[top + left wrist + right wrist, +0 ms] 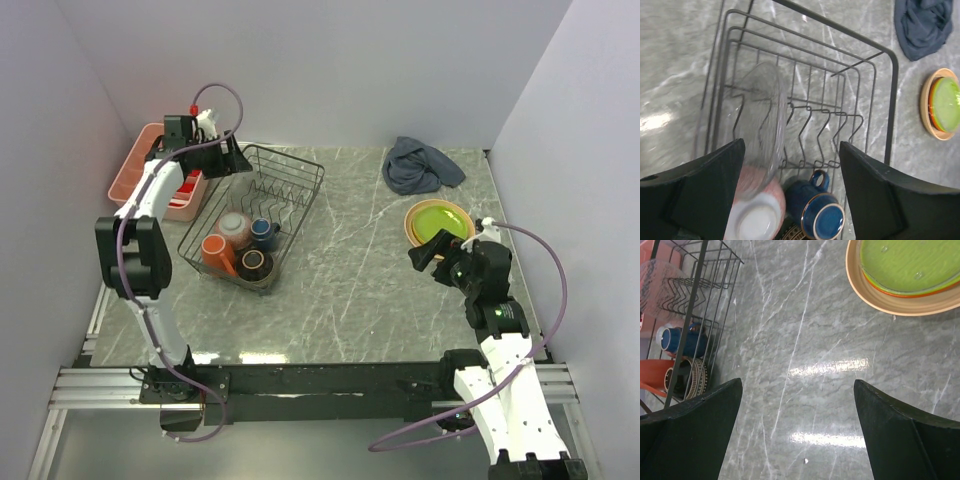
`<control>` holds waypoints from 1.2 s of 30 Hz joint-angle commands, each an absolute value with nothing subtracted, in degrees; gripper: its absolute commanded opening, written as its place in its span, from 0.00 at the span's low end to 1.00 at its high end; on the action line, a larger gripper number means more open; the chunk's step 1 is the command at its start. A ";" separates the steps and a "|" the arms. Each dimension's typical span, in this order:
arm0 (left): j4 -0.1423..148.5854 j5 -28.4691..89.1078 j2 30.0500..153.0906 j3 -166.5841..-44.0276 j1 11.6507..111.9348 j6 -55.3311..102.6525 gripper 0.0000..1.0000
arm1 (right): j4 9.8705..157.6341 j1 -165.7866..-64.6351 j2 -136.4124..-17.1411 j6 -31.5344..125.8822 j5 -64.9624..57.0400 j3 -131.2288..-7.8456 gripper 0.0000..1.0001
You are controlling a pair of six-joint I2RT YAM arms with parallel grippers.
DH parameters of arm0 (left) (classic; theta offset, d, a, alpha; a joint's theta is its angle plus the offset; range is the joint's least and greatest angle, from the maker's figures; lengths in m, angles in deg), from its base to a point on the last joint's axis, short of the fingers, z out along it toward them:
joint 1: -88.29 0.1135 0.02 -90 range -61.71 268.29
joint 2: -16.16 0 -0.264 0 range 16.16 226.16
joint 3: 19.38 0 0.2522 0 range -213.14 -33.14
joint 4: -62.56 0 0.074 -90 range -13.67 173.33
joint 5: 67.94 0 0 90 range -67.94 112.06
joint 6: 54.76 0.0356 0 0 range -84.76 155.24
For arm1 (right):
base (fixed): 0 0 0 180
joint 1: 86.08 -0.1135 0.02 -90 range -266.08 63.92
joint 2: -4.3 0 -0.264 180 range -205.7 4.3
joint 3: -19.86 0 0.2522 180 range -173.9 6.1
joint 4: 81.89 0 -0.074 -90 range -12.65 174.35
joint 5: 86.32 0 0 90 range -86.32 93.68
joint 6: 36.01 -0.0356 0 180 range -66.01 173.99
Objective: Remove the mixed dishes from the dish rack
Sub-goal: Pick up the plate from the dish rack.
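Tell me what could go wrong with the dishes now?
1. The clear glass plate stands on edge in the black wire dish rack, close beside the open left fingers. A bump might tip it onto the pinkish bowl and dark blue cup next to it.
2. The lime green plate lies stacked on the large tan-yellow plate near the right fingers; a careless swing could knock them.
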State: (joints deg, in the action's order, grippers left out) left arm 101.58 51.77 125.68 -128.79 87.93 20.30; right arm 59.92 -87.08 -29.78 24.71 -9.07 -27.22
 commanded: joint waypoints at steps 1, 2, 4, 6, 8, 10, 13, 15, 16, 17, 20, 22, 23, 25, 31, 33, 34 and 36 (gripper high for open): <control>102.87 58.35 129.62 -134.20 87.85 18.46 0.81 | 60.18 -87.40 -28.83 25.51 -9.50 -27.04 1.00; 102.52 59.14 130.24 -134.38 87.85 17.58 0.77 | 60.18 -87.40 -28.92 25.51 -9.59 -27.04 1.00; 102.25 60.37 132.00 -135.08 87.85 16.96 0.76 | 60.53 -87.40 -29.18 25.42 -9.59 -26.95 1.00; 102.08 61.60 133.14 -135.44 87.85 16.08 0.71 | 60.70 -87.49 -29.44 25.42 -9.68 -26.95 1.00; 101.90 61.87 133.67 -135.97 87.85 15.99 0.64 | 60.88 -87.49 -29.88 25.42 -9.77 -26.95 1.00; 102.16 62.22 134.38 -136.84 87.85 15.90 0.59 | 61.06 -87.49 -30.32 25.42 -9.86 -26.86 1.00; 102.78 63.01 134.64 -137.37 87.94 16.08 0.50 | 61.41 -87.40 -30.85 25.25 -10.12 -26.86 1.00; 103.22 63.28 134.55 -137.20 88.03 16.52 0.41 | 61.67 -87.49 -30.94 25.16 -10.12 -26.95 1.00; 103.22 63.54 134.38 -137.20 88.12 16.52 0.38 | 61.67 -87.49 -31.11 25.25 -10.12 -26.95 1.00; 103.22 63.98 134.12 -137.03 88.12 16.52 0.34 | 61.85 -87.49 -31.20 25.25 -10.12 -27.04 1.00; 102.69 65.91 133.06 -136.32 88.12 15.73 0.26 | 62.11 -87.49 -31.73 25.25 -10.21 -26.95 1.00; 102.43 66.09 132.53 -135.88 88.12 15.90 0.20 | 62.46 -87.49 -32.08 25.07 -10.56 -26.86 1.00; 102.52 65.92 132.01 -135.97 88.12 16.08 0.20 | 62.64 -87.40 -32.08 24.99 -10.56 -26.78 1.00; 103.65 66.00 131.92 -136.58 89.51 16.52 0.17 | 62.99 -87.49 -32.35 24.90 -10.91 -26.77 1.00; 104.19 68.28 129.90 -137.73 90.31 15.21 0.13 | 62.99 -87.40 -32.35 25.07 -11.00 -26.95 1.00; 104.36 68.99 129.02 -138.08 90.31 14.76 0.12 | 63.08 -87.49 -32.43 25.07 -11.00 -26.86 1.00; 104.54 68.90 128.67 -138.25 90.40 14.59 0.12 | 63.08 -87.49 -32.35 25.07 -11.00 -26.86 1.00; 104.98 68.90 127.70 -138.69 90.49 14.50 0.12 | 63.08 -87.49 -32.26 25.07 -11.26 -26.86 1.00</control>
State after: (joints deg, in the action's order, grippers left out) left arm 103.94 64.97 133.55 -135.20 90.51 15.95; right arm 60.77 -87.08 -32.45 24.71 -10.80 -27.16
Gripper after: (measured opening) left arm 0.149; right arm 0.999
